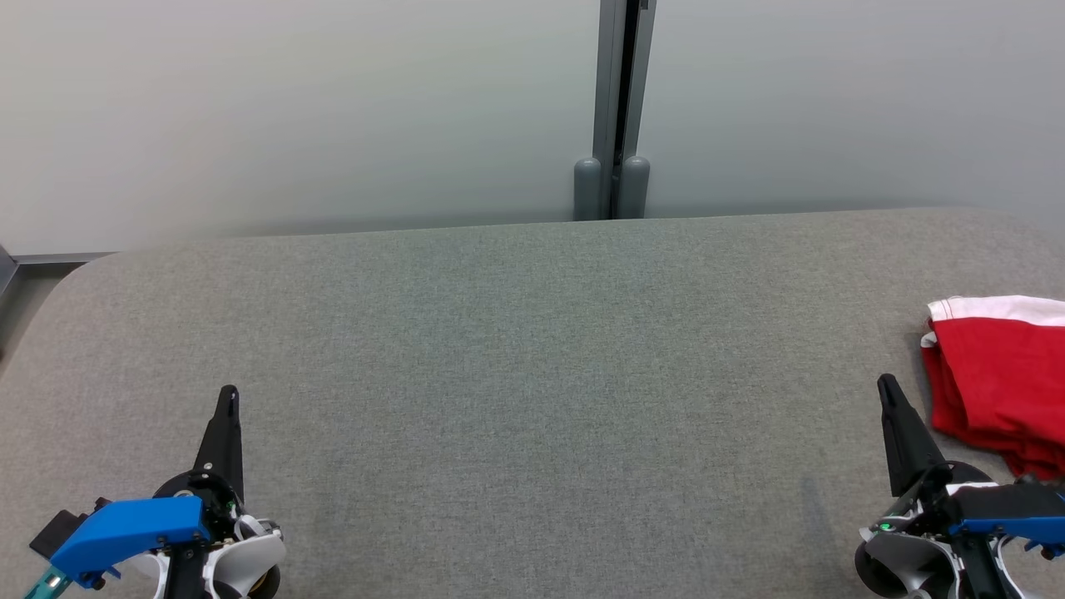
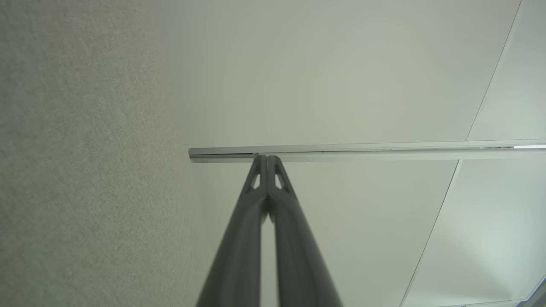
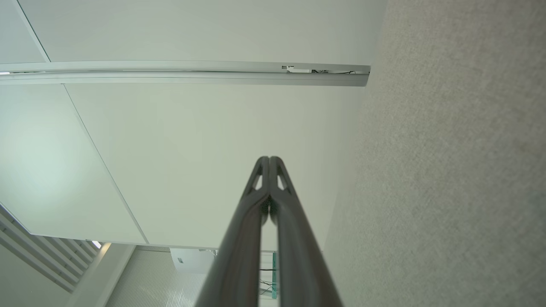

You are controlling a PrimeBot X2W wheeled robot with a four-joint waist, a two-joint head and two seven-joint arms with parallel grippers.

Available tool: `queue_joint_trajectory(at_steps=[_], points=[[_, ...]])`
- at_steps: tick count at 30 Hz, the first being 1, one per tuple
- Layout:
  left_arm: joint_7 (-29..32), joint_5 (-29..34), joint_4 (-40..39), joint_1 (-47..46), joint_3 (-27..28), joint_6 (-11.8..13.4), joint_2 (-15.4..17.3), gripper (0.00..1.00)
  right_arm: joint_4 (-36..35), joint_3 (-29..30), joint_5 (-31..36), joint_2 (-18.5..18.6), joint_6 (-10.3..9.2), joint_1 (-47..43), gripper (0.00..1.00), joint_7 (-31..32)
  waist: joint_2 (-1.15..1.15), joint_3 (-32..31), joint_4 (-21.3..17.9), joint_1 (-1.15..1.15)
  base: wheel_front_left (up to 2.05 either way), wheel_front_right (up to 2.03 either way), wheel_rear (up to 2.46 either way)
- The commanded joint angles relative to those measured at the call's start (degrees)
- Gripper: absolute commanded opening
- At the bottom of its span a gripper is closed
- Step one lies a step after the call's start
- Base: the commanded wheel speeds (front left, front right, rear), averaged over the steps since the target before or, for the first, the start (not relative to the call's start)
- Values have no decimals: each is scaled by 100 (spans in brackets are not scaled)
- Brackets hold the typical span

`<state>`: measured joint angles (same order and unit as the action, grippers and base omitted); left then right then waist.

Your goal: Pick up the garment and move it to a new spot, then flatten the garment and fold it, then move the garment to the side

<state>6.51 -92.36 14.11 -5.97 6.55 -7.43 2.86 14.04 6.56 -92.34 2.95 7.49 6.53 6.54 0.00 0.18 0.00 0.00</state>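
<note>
Red garment lay folded at the right edge of the table. Left gripper and right gripper were fully closed and empty. Risk: a pinch might catch one layer only, and the stack could then drag.

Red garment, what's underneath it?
The garment lies folded on the grey table, whose fabric shows along its left and far edges. Whether anything lies beneath its folds cannot be seen, and its right part runs out of the head view.
</note>
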Motion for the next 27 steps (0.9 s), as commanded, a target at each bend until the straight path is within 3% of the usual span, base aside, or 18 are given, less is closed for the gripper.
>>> queue_joint_trajectory(at_steps=[1, 27], points=[[22, -14, -22, -52, 11, -27, 3, 0, -24, 13, -14, -14, 0, -70, 0, 21, 0, 0, 0, 0, 0, 0, 0], [21, -14, -23, -52, 11, -27, 3, 0, -24, 12, -15, -14, 0, -70, 0, 20, 0, 0, 0, 0, 0, 0, 0]])
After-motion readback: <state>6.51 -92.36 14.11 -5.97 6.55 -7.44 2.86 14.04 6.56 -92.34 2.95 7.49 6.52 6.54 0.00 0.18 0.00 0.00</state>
